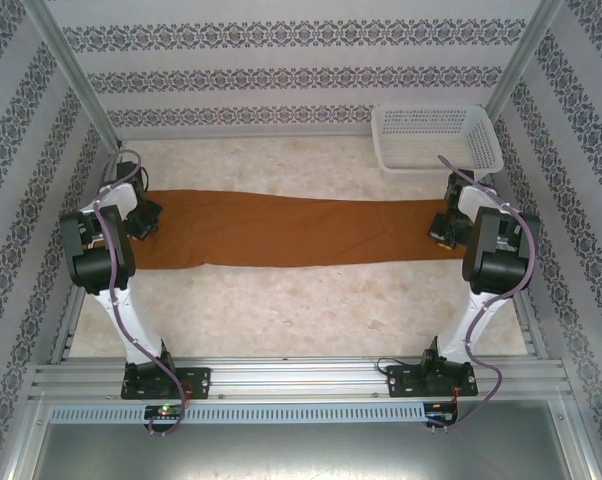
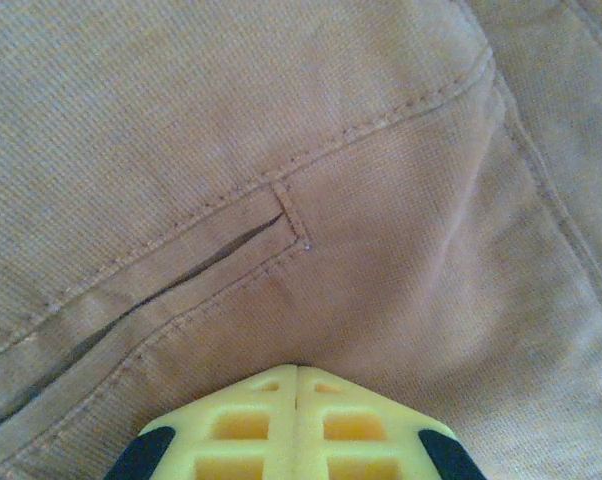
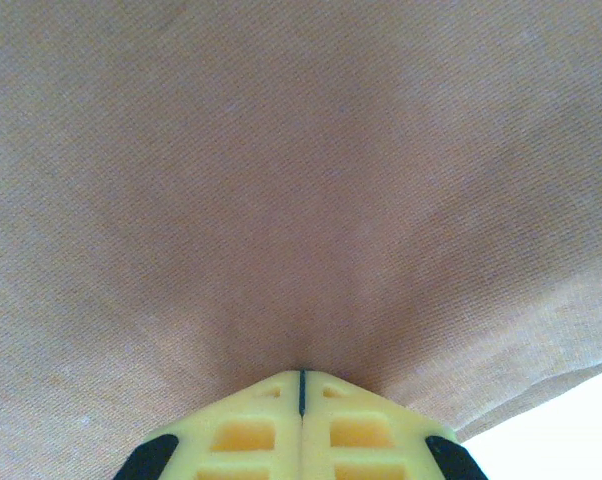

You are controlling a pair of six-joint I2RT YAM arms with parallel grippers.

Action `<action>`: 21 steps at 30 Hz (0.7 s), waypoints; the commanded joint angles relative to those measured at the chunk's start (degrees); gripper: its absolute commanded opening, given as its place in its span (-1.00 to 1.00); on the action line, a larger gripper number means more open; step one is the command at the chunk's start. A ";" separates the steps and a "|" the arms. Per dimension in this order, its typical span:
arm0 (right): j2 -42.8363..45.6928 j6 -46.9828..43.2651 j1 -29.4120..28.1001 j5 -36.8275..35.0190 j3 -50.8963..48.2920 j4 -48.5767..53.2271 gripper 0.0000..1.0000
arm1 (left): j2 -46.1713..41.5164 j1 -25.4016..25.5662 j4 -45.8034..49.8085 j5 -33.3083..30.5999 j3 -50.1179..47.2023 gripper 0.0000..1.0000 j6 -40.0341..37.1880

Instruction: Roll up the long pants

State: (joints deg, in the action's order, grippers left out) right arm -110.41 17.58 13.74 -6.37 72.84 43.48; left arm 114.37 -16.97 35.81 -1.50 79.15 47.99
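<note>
The pants (image 1: pixel 291 230) lie flat on the table (image 1: pixel 311 310) as one long strip running left to right, with the two legs apparently stacked. The wide waist end is at the left and the narrow hem end at the right.

The left gripper (image 1: pixel 143 222) sits on the waist end. In its wrist view the fingers are together at the tips (image 2: pixel 297 372), and the cloth puckers toward them just below a pocket (image 2: pixel 181 265) slit, so they look clamped on a pinch of fabric. The right gripper (image 1: pixel 443 228) sits on the hem end. Its fingers are likewise together (image 3: pixel 301 375), with creases fanning out from the tips, so they too seem to pinch cloth.

A basket (image 1: pixel 436 138) stands at the far right, just beyond the hem and apart from it.

The step in hand looks like pulling the strip taut and straight; no roll has begun. Next, one end should probably be turned over onto itself while the other is held down, with the edges kept aligned so the roll does not skew.
</note>
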 commanded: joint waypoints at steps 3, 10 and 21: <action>3.65 -1.24 0.73 -0.56 -2.92 5.23 -0.47 | -4.60 -0.61 5.95 -0.96 -7.54 -1.00 0.01; 6.75 -5.50 3.22 -3.39 9.16 10.04 0.66 | -10.74 -0.60 4.75 4.00 -6.24 1.00 -2.63; -8.18 -8.38 11.78 -4.08 26.12 12.37 0.64 | -15.49 -0.54 2.85 6.85 -5.45 1.00 -2.36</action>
State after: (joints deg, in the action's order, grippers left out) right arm -114.63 11.51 26.02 -8.69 97.86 52.12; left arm 99.92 -16.97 37.76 4.32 73.06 46.61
